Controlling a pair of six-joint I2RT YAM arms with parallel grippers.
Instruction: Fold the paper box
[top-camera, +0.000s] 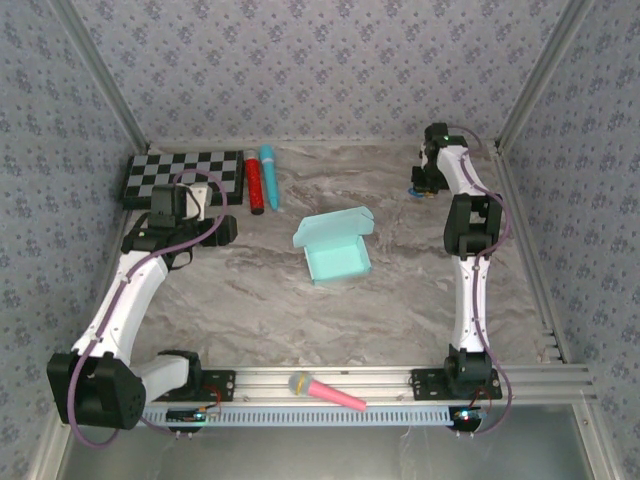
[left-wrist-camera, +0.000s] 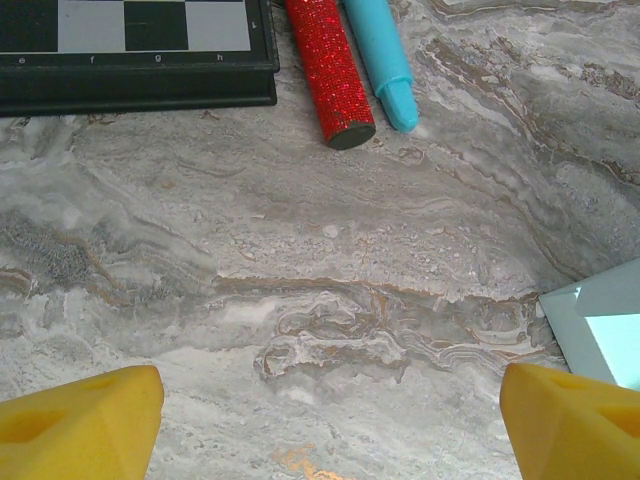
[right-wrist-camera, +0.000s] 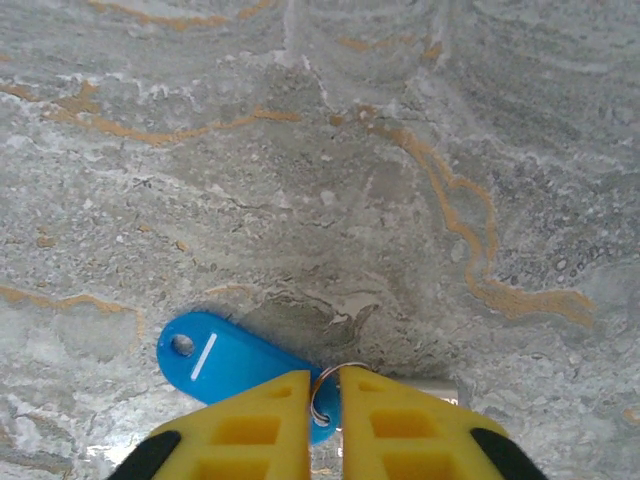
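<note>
Pale aqua card, the paper box (top-camera: 338, 250) sat near the middle of the grey marbled table (top-camera: 250, 310). It was already formed into a small rectangular tray, with its lid flap standing open along the far side. On my left wrist camera only one corner of the box (left-wrist-camera: 605, 330) showed, at the right edge.

My left gripper (top-camera: 192, 200) hung to the left of the box and apart from it, just in front of the checkerboard (top-camera: 185, 177). Its yellow fingers (left-wrist-camera: 85, 420) were spread wide with only bare table between them, so that claw (left-wrist-camera: 330, 400) was released and held nothing. Beyond it lay the checkerboard's dark edge (left-wrist-camera: 130, 85), then a red glitter stick (left-wrist-camera: 330, 70) and a turquoise marker (left-wrist-camera: 385, 65), side by side and nearly touching.

My right gripper (top-camera: 420, 183) was well off at the far right of the table. On the right wrist view its yellow fingers (right-wrist-camera: 260, 425) were drawn almost together, clenched (right-wrist-camera: 323, 385) on the metal ring (right-wrist-camera: 322, 392) of a blue key tag (right-wrist-camera: 225, 365) that lay flat on the marble.

A pink toy microphone (top-camera: 325, 390) rested on the rail between the arm bases.
</note>
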